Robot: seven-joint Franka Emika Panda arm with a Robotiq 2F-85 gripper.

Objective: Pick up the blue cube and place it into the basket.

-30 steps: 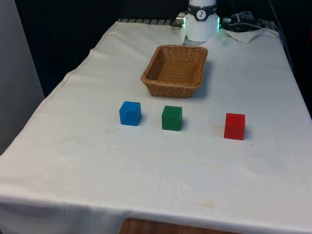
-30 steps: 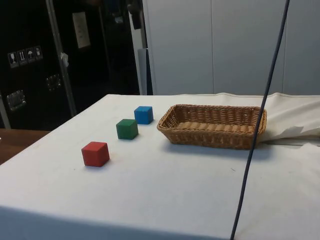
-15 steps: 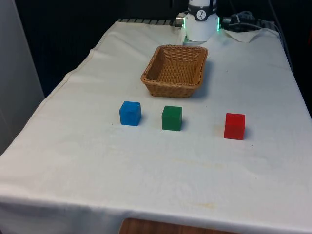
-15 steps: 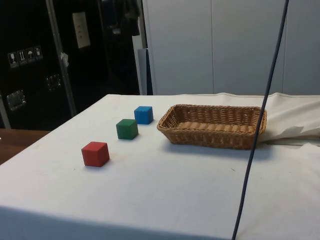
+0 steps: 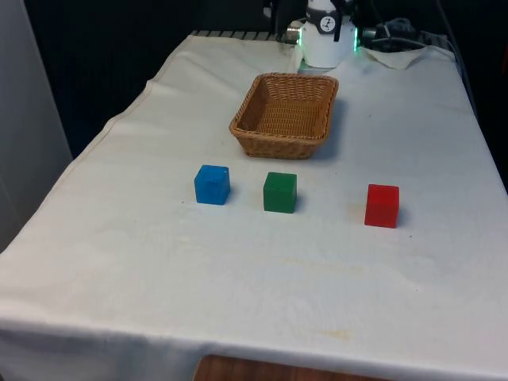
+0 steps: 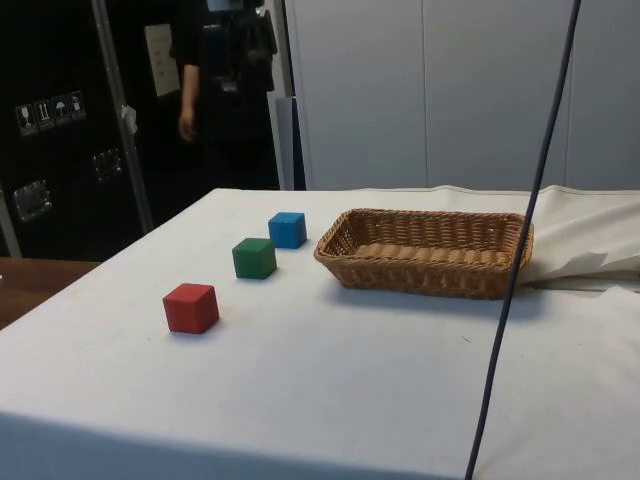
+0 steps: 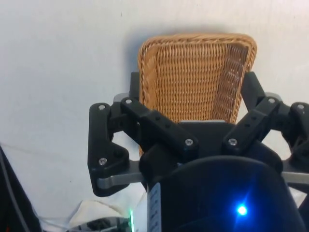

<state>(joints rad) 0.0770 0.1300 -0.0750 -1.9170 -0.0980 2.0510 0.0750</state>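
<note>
In the front view the blue cube [image 5: 212, 184] sits on the table [image 5: 238, 278], left of the green cube [image 5: 280, 192] and red cube [image 5: 382, 205], near the basket [image 5: 286, 115]. The side view shows a person [image 6: 222, 80] behind the table. In the wrist view the end effector [image 7: 193, 104] hangs over the basket with its fingers spread wide, holding nothing.

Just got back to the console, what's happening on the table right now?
Nothing is being handled yet. The blue cube sits on the white cloth in a row with a green cube and a red cube, all untouched. The wicker basket behind them holds nothing. The end effector hangs over the basket, well short of the blue cube. In the side view a person stands beyond the table.
</note>
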